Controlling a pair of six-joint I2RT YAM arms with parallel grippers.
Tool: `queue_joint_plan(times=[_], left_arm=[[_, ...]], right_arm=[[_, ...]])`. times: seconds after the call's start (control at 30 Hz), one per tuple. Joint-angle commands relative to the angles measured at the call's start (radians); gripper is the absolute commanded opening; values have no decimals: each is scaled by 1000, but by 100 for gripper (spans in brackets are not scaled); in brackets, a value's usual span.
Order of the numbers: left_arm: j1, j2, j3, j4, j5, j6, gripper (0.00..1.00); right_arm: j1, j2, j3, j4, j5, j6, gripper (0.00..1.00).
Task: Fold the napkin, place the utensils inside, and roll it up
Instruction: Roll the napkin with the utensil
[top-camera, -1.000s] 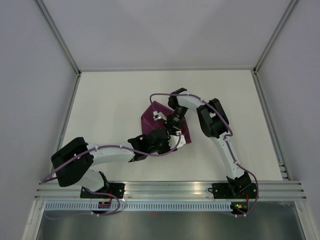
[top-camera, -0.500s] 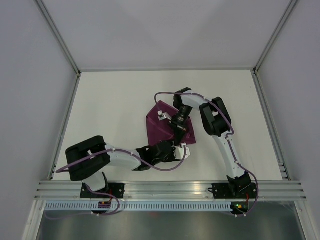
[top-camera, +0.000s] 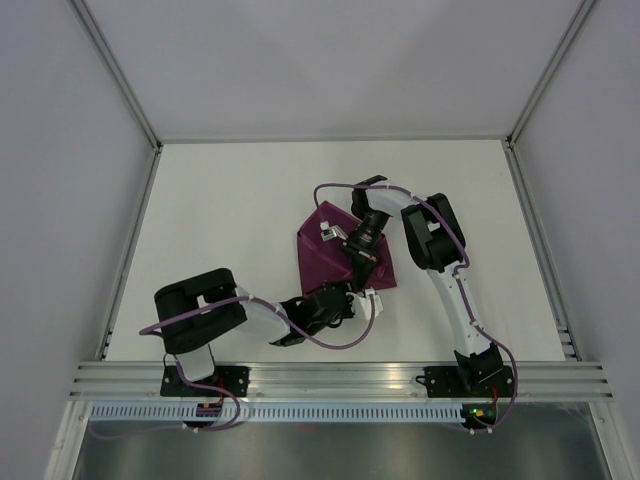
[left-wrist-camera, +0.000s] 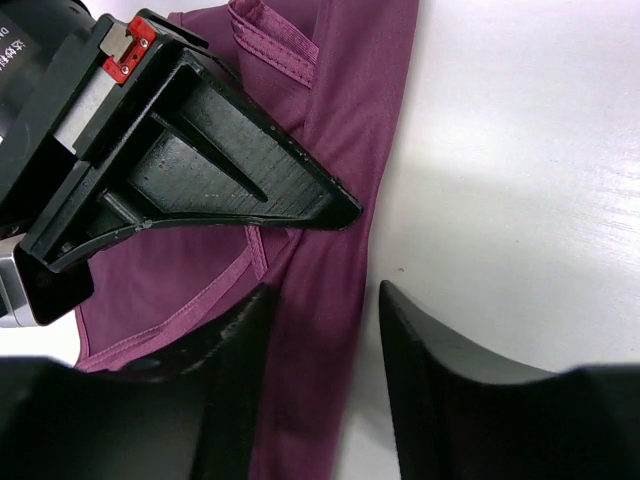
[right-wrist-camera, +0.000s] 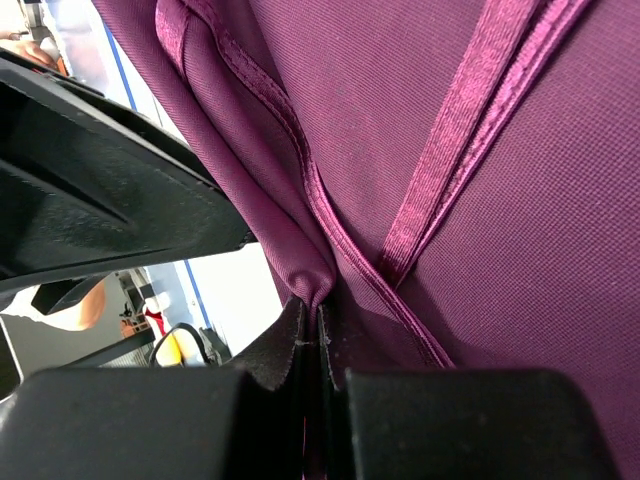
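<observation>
- Grip: right fingers (right-wrist-camera: 285, 352) closed tight on a fold of the napkin (top-camera: 325, 262), which lies folded mid-surface (top-camera: 220, 220); the right arm arches over from the far side, wrist angled down.
- Left fingers (left-wrist-camera: 228, 352) partly apart, straddling the napkin's edge, gripping nothing; the left arm is stretched low along the near side.

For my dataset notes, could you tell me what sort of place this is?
Probably a robotics lab cell: a white table walled by plain panels, with two robot arms bolted to an aluminium rail.
</observation>
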Motion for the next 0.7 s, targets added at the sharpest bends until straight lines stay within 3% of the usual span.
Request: queue_joint_plan(times=[0.0,0.07,0.3,0.53,0.67], left_arm=[[-4,33,-8,19,2,45,51],[-4,42,-2,2,11,54,44],[4,62,29,-68,71,59,36],[31,71,73,-143,146,35,9],[43,71,106,-211,186,8,2]], right_arm=[[-14,64,-17,156,191,-89,1],[-14,66,-16,156,191,-90,0],[-15,70,-8,148,188,-95,0],[-15,72,-5,141,182,-98,0],[-17,70,-5,136,171,-106,0]])
